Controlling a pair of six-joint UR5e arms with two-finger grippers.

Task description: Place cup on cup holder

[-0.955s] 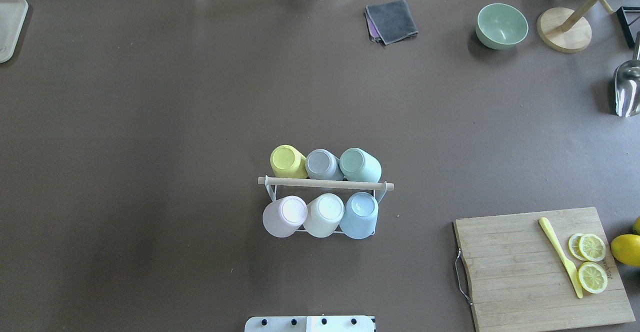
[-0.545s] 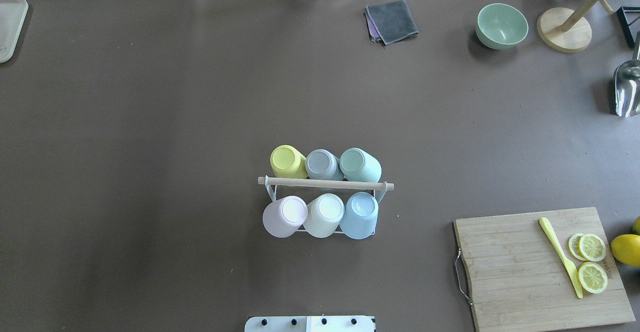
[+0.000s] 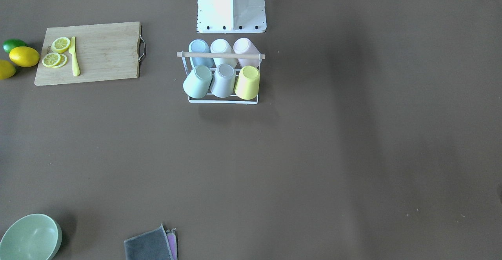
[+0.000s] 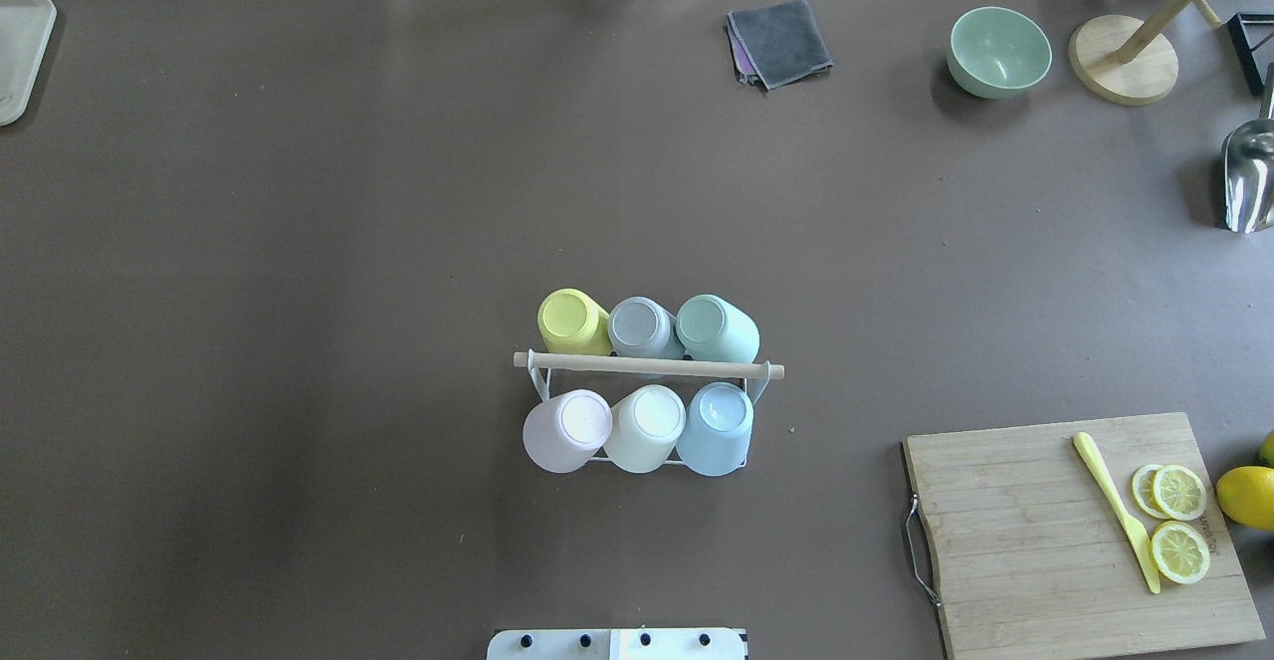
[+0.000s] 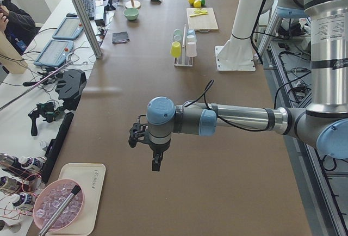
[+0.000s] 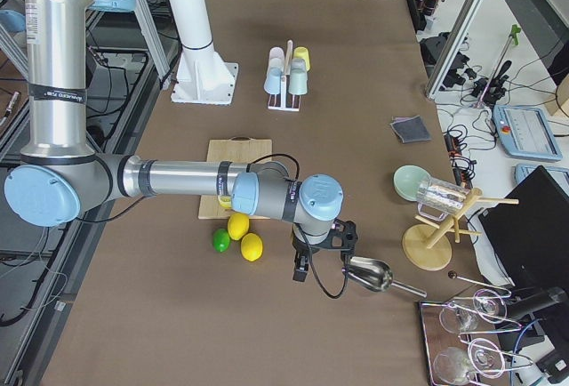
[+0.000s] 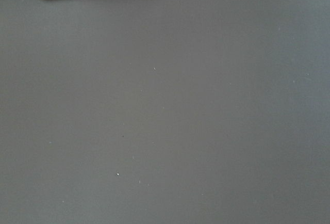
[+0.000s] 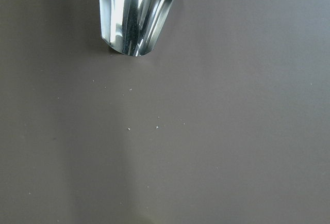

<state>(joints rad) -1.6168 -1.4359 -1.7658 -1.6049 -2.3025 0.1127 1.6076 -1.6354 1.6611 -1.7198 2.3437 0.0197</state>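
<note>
The cup holder (image 4: 647, 366), a white wire rack with a wooden rod on top, stands at the table's middle near the robot base, and also shows in the front-facing view (image 3: 219, 55). Several cups sit upside down on it: yellow (image 4: 569, 320), grey (image 4: 642, 327), mint (image 4: 715, 329), pink (image 4: 565, 429), white (image 4: 647, 427) and blue (image 4: 719, 428). My left gripper (image 5: 155, 162) hangs over bare table far to the left. My right gripper (image 6: 300, 272) hangs far to the right, beside a metal scoop (image 6: 369, 276). Both hold nothing visible, and I cannot tell whether they are open or shut.
A wooden cutting board (image 4: 1045, 541) with a yellow knife (image 4: 1115, 511) and lemon slices lies at the near right, a lemon (image 4: 1246, 496) beside it. A green bowl (image 4: 998, 51), a grey cloth (image 4: 779, 41) and a wooden stand (image 4: 1123, 61) are at the far right. A tray (image 4: 20, 53) is far left.
</note>
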